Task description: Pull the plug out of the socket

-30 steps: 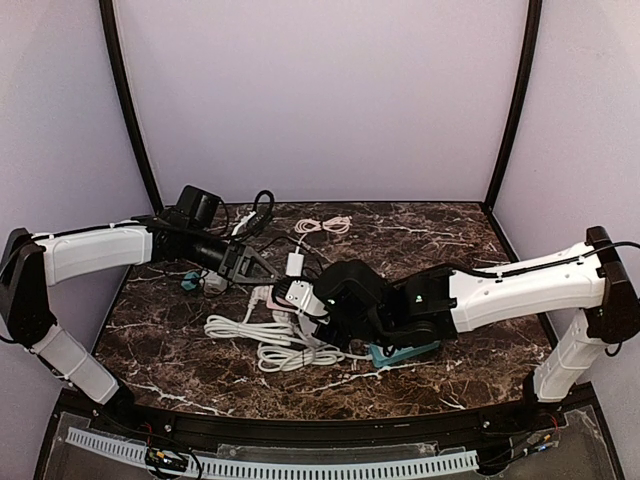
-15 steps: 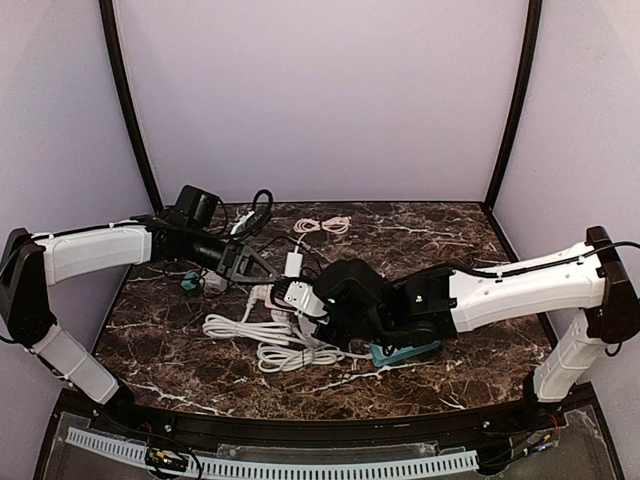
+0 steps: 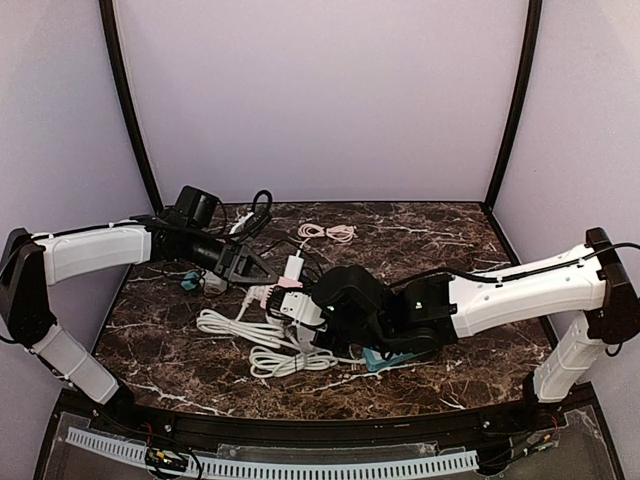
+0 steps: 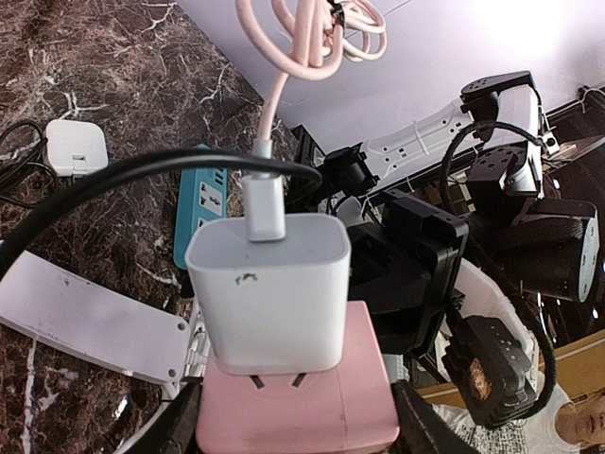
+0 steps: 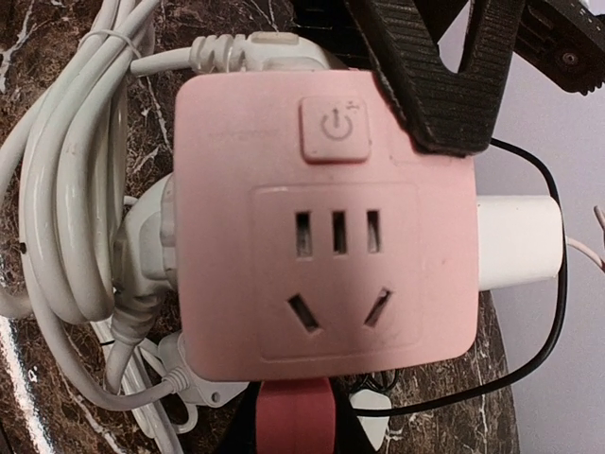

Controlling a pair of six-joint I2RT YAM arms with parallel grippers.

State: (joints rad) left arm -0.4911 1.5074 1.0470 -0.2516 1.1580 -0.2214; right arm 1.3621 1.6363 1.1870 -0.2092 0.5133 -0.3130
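Pink plastic cube socket (image 4: 298, 407) sits clamped between the black fingers of the left tool (image 4: 301, 430). On top of the socket stands a square white charger plug (image 4: 269, 288), prongs hidden. It looks light, rigid and smooth, so pinch its flat sides. Beside the socket, I cannot tell the grip of the right tool (image 3: 298, 305).

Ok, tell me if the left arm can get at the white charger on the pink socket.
Probably yes. The white charger sits straight ahead of the left gripper, sides bare; its jaws flank the pink socket just short of it. Only a black cable crosses its top.
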